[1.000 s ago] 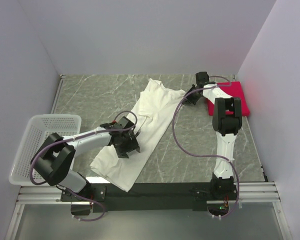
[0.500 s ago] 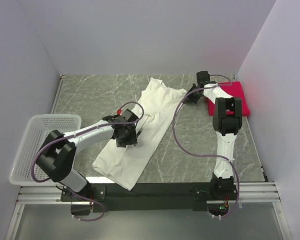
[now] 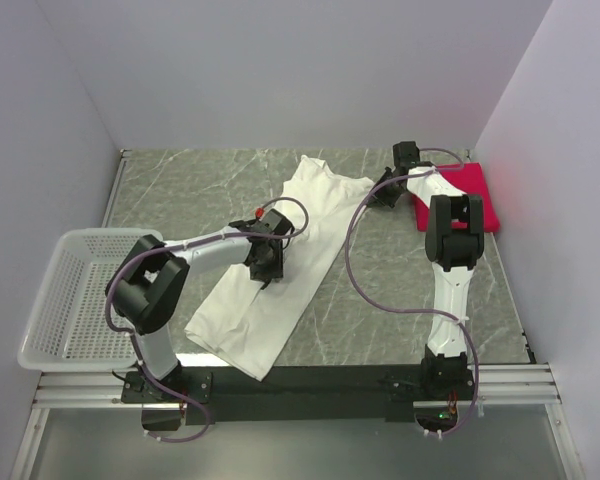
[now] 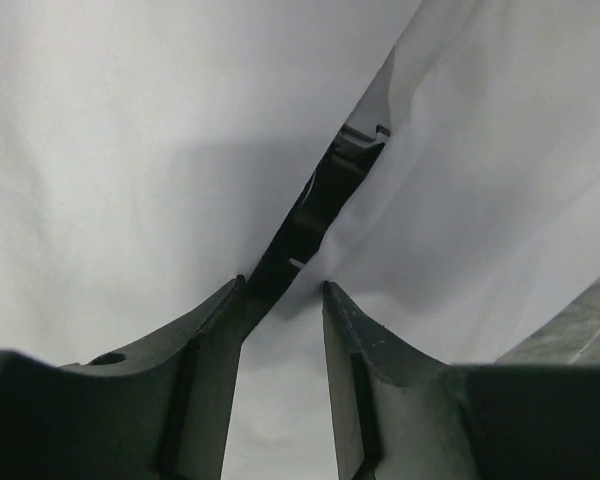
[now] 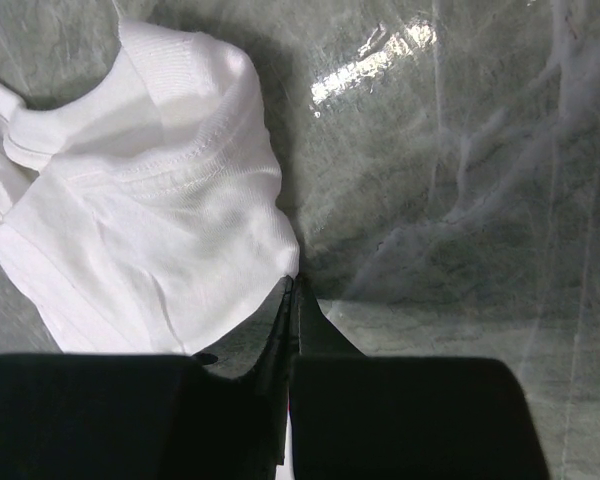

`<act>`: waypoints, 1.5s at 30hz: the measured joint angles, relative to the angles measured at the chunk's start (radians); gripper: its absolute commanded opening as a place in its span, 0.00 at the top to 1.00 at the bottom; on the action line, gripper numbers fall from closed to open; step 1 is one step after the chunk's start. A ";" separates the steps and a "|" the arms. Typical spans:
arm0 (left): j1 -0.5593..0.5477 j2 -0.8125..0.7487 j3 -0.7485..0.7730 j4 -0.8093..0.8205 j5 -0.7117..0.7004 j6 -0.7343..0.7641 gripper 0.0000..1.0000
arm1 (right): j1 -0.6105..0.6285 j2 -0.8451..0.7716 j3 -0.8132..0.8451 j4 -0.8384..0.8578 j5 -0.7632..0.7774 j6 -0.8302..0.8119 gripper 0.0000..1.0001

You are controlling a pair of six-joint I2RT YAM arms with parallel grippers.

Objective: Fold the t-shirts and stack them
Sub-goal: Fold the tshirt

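The white t-shirt (image 3: 310,215) lies spread diagonally on the marble table, collar end far, hem near. My left gripper (image 3: 267,268) rests on its middle. In the left wrist view the left gripper (image 4: 285,285) is open with white cloth (image 4: 130,150) between and under the fingers, and black print (image 4: 315,205) shows in a crease ahead. My right gripper (image 3: 382,192) is at the shirt's far right sleeve. In the right wrist view it (image 5: 291,282) is shut on the sleeve's edge (image 5: 160,230). The red t-shirt (image 3: 480,200) lies folded at the far right, partly under the right arm.
A white mesh basket (image 3: 80,250) stands at the left edge of the table. Walls close in the left, far and right sides. The marble tabletop (image 3: 400,280) shows between the white shirt and the right arm.
My left gripper has moved up and to the right along the white shirt, from its lower part to its middle. The shirt's near part has shifted slightly. The right arm has not moved.
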 measured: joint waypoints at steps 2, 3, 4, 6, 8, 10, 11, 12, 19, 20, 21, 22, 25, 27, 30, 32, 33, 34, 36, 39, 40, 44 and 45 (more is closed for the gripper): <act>0.000 0.012 0.005 0.002 0.000 0.005 0.64 | 0.000 0.001 0.003 -0.002 0.001 -0.003 1.00; 0.000 0.016 0.008 0.002 0.001 0.008 0.67 | 0.000 0.001 0.003 -0.003 0.002 -0.003 1.00; 0.000 0.019 0.011 0.003 0.002 0.014 0.68 | 0.000 0.001 0.003 -0.003 0.002 -0.003 1.00; 0.000 0.022 0.017 0.007 0.010 0.019 0.68 | 0.000 0.001 0.003 -0.004 0.002 -0.003 1.00; 0.000 0.022 0.019 0.012 0.018 0.020 0.68 | 0.000 0.002 0.004 -0.005 0.002 -0.003 1.00; 0.000 0.022 0.019 0.019 0.027 0.022 0.68 | 0.000 0.002 0.004 -0.005 0.002 -0.003 1.00; -0.001 0.022 0.019 0.021 0.030 0.022 0.69 | 0.000 0.002 0.004 -0.005 0.002 -0.003 1.00; -0.001 0.022 0.019 0.025 0.035 0.023 0.71 | 0.000 0.002 0.004 -0.005 0.002 -0.003 1.00; -0.002 0.022 0.019 0.028 0.042 0.023 0.90 | 0.000 0.004 0.008 -0.008 0.003 -0.003 1.00; -0.002 0.022 0.019 0.027 0.042 0.023 0.90 | -0.001 0.004 0.008 -0.008 0.002 -0.003 1.00; -0.002 0.022 0.019 0.025 0.038 0.023 0.90 | -0.001 0.005 0.008 -0.009 0.002 -0.003 1.00; -0.002 0.022 0.019 0.023 0.034 0.023 0.90 | -0.001 0.005 0.008 -0.009 0.002 -0.003 1.00; -0.002 0.022 0.019 0.015 0.015 0.019 0.91 | -0.002 0.005 0.008 -0.009 0.002 -0.003 1.00; -0.002 0.022 0.019 0.009 0.006 0.015 0.91 | -0.003 0.005 0.008 -0.009 0.001 -0.003 1.00; 0.001 0.022 0.016 0.003 -0.005 0.010 0.91 | -0.003 0.005 0.008 -0.009 0.001 -0.003 1.00; 0.003 0.022 0.008 0.004 -0.010 0.006 0.90 | -0.003 0.005 0.008 -0.009 0.001 -0.003 1.00; 0.005 0.022 0.007 0.005 -0.010 0.003 0.89 | -0.003 0.005 0.009 -0.010 0.001 -0.003 1.00; 0.006 0.021 0.007 0.005 -0.010 0.000 0.85 | -0.003 0.005 0.009 -0.010 0.001 -0.003 1.00; 0.006 0.021 0.007 0.006 -0.009 -0.004 0.79 | -0.003 0.005 0.009 -0.010 0.001 -0.003 1.00; 0.007 0.019 0.007 0.007 -0.006 -0.004 0.64 | -0.003 0.005 0.009 -0.010 0.000 -0.003 1.00; 0.007 0.017 0.007 0.006 -0.006 -0.004 0.59 | -0.003 0.005 0.009 -0.010 0.000 -0.003 1.00; 0.008 0.000 0.018 -0.004 -0.007 0.000 0.56 | -0.003 0.005 0.010 -0.010 -0.002 -0.003 1.00; 0.008 -0.002 0.033 -0.008 -0.008 0.007 0.57 | -0.004 0.005 0.010 -0.010 -0.002 -0.004 1.00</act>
